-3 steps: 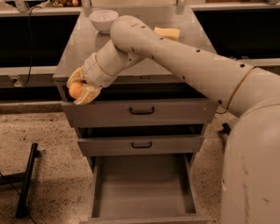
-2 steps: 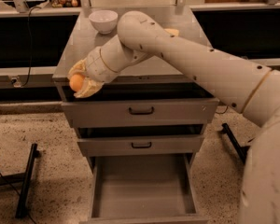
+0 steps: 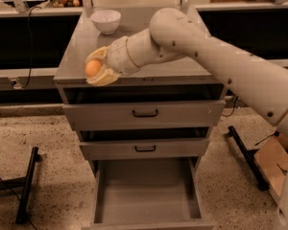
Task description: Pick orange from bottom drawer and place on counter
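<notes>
My gripper (image 3: 97,69) is shut on the orange (image 3: 92,68), a small round orange ball held between the cream fingers. It hangs just above the front left part of the counter (image 3: 77,47), the grey top of the drawer cabinet. The bottom drawer (image 3: 146,188) is pulled out below, plain grey inside, with nothing showing in it. My arm reaches in from the right and crosses over the counter.
A white bowl (image 3: 105,20) stands at the back left of the counter. The two upper drawers with black handles (image 3: 145,113) are partly open. A black stand leg (image 3: 26,186) lies on the floor at the left, another (image 3: 245,157) at the right.
My gripper has carried the orange up and to the right, from beside the cabinet's left front corner to above the counter's front left part.
</notes>
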`<state>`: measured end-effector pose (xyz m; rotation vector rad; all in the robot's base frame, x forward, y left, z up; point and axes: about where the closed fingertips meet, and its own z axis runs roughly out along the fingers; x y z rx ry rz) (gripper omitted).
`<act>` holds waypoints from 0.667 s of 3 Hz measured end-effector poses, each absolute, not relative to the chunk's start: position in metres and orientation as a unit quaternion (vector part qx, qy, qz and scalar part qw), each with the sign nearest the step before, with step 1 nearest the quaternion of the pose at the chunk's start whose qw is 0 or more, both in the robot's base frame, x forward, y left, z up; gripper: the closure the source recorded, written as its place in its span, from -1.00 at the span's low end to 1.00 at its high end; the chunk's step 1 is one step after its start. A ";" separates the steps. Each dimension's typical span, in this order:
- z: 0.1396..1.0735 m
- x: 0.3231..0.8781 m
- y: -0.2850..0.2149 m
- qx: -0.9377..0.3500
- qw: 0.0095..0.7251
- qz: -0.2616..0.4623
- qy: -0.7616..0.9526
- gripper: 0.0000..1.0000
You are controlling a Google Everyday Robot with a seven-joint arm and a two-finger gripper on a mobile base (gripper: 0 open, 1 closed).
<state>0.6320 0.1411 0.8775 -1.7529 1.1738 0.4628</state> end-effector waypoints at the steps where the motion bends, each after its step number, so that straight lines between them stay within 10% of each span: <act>1: 0.873 0.655 0.102 -0.649 0.479 0.208 0.554 1.00; 2: 0.869 0.675 0.065 -0.584 0.483 0.213 0.617 1.00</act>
